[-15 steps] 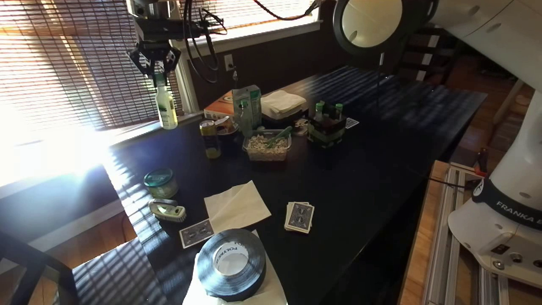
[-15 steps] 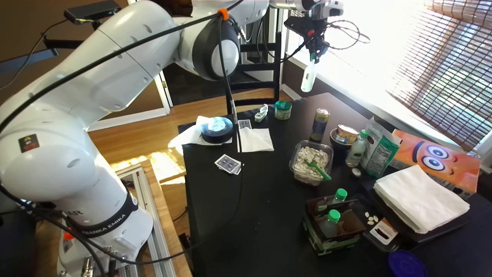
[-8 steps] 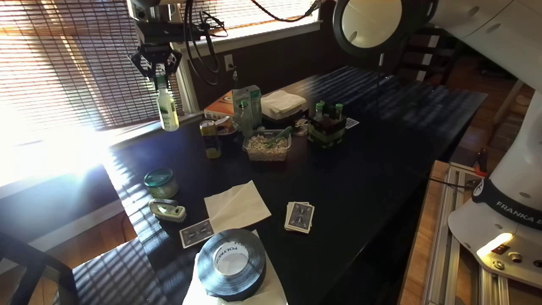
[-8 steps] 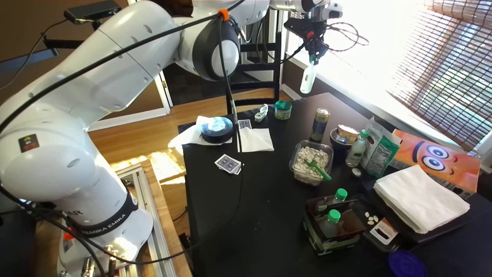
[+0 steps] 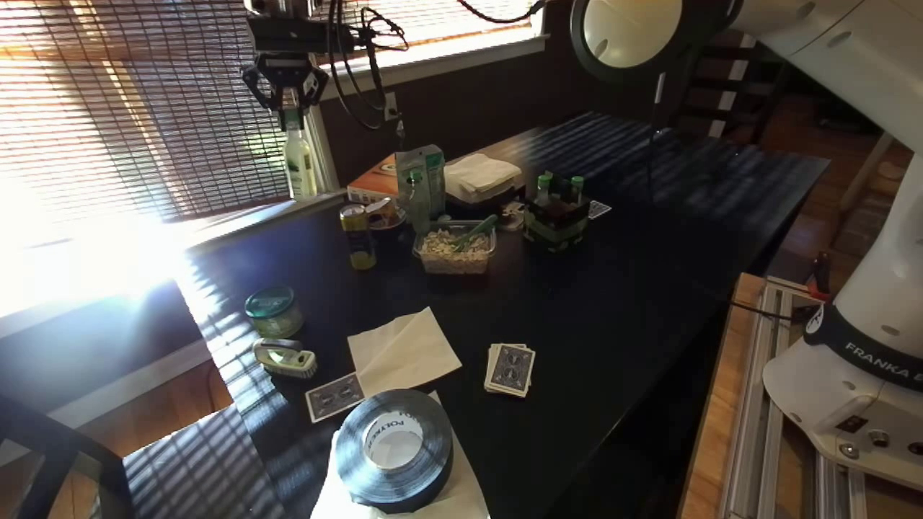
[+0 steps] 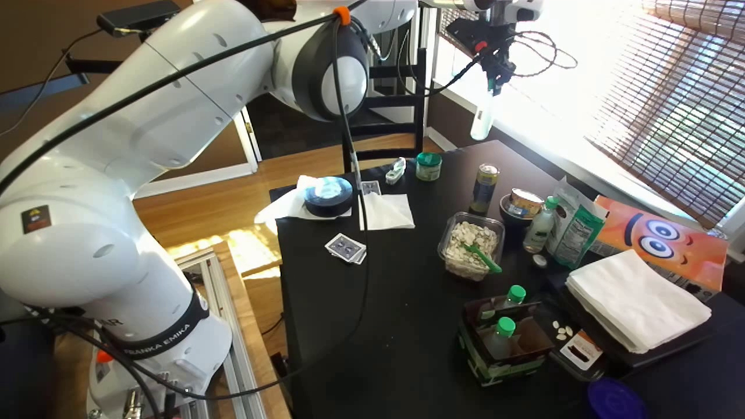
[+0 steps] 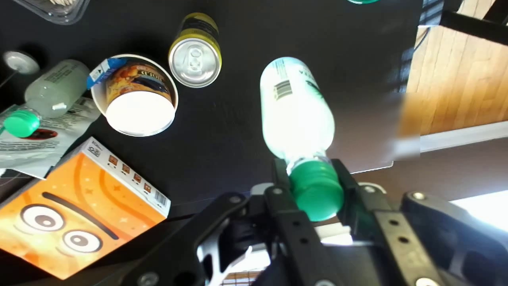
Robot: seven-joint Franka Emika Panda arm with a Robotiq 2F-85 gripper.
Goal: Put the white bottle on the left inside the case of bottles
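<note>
The white bottle, whitish with a green cap, hangs nearly upright in my gripper in both exterior views; its body shows at the bottle [image 5: 300, 169] and again at the bottle [image 6: 482, 119]. My gripper [image 5: 292, 119], also seen as the gripper [image 6: 495, 87], is shut around the cap and neck, high above the table's window-side edge. In the wrist view the bottle [image 7: 295, 107] sits between the fingers of the gripper [image 7: 309, 169]. The case of bottles [image 5: 555, 229], a low dark green carrier [image 6: 503, 372], holds two green-capped bottles and has open compartments. It is out of the wrist view.
Near the case stand a tub of oats [image 6: 471, 244], a can [image 6: 484, 189], a bowl with a cup [image 6: 524, 206], another green-capped bottle [image 6: 540, 230], a pouch [image 6: 576, 227], an orange box [image 6: 663, 238] and stacked napkins [image 6: 637, 299]. A tape roll [image 6: 327, 196] lies farther off.
My gripper and the held bottle first dip slightly, then move right and a little up in both exterior views. The things on the table have not moved.
</note>
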